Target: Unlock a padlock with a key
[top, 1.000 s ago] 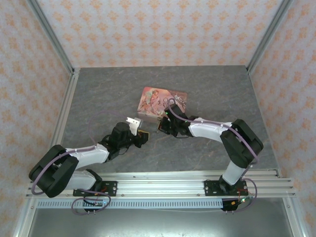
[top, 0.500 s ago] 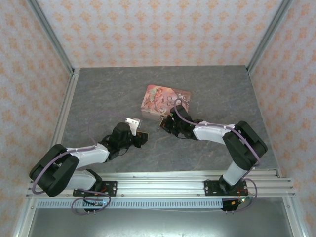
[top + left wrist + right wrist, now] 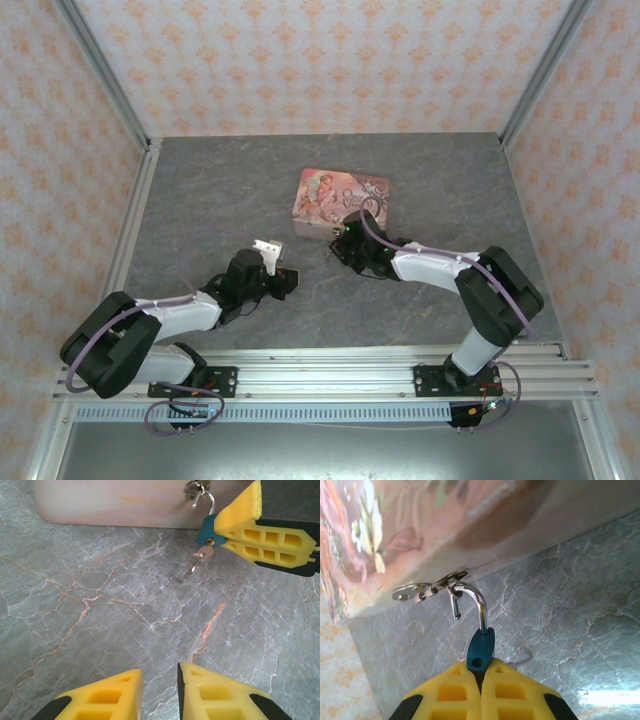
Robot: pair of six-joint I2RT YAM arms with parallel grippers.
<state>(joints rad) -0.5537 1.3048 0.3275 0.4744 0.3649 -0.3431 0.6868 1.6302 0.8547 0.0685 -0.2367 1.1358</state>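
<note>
By one tin (image 3: 340,195), one padlock (image 3: 481,650) clamped in right pincer (image 3: 481,669), one key (image 3: 201,555) dangling, left pincer (image 3: 160,674) narrowly parted

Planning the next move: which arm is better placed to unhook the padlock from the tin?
Right. The right gripper clamps the padlock, open shackle through the tin's hasp; the left gripper sits apart, empty.
</note>
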